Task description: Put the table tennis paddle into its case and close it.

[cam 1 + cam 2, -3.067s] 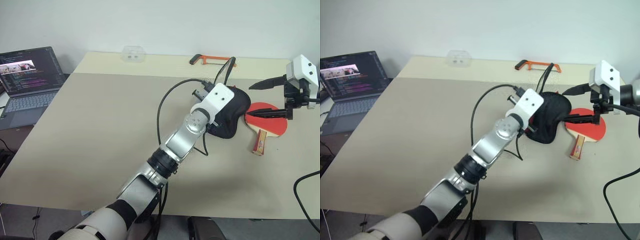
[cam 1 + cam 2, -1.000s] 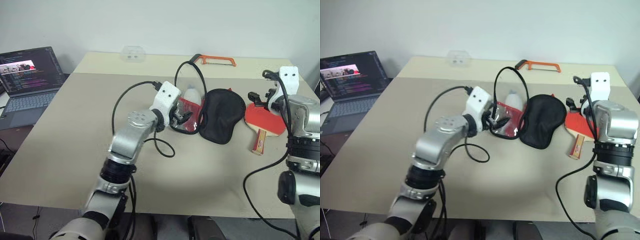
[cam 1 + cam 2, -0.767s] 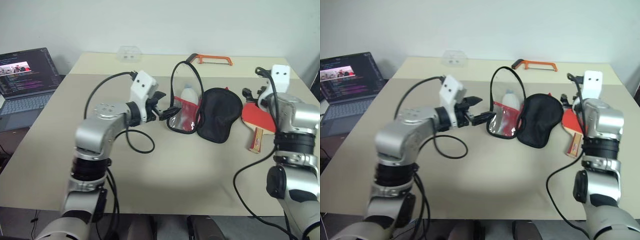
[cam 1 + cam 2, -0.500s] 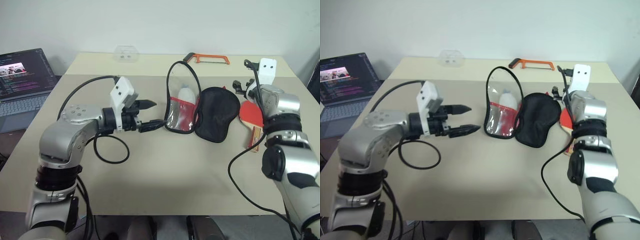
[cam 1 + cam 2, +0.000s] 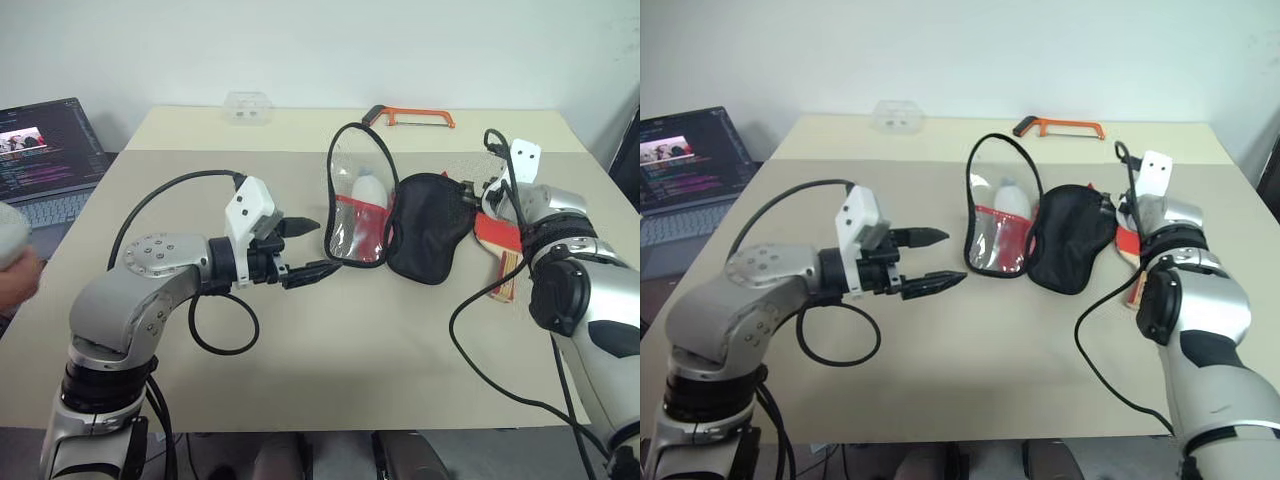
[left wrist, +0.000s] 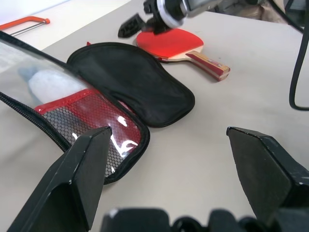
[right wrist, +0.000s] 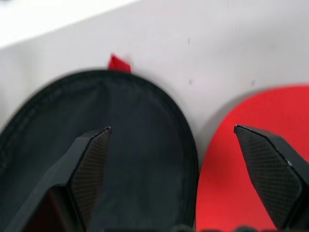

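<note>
Case [image 5: 405,225] unzipped mid-desk, clear half upright, black half flat; paddle [image 5: 497,232] outside, toward right edge. Left gripper [image 5: 307,248], right gripper [image 6: 145,21] spread wide, empty.

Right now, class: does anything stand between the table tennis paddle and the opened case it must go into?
Nothing visible does. The table tennis paddle lies beside the case, whose black half lies flat and whose clear flap stands up.

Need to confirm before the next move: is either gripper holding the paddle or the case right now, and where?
Nothing is held. The left gripper is open beside the case; the right gripper is open over the paddle.
</note>
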